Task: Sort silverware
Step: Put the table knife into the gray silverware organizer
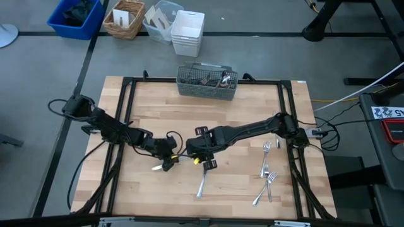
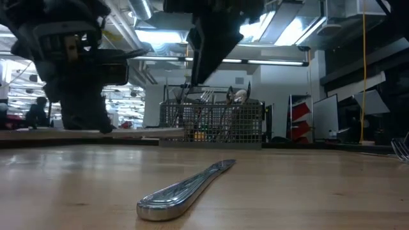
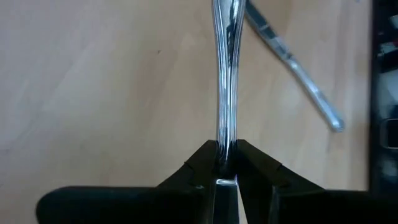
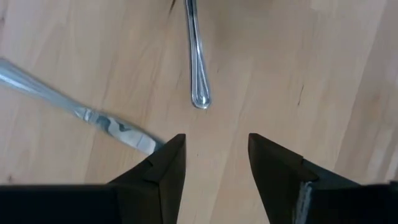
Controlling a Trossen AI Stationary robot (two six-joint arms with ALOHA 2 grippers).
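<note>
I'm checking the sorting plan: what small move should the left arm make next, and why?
Probably lift and carry toward the wire caddy. The left gripper is already shut on a silver utensil, while the right gripper hangs open above a table knife.

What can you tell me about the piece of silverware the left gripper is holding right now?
The held piece is a slim, shiny silver-metal utensil; its narrow handle shows, but its type cannot be told. The left gripper is shut on its middle, both dark fingers pressing its sides. It points straight away from the wrist over the wooden table, apart from a knife lying flat nearby.
</note>
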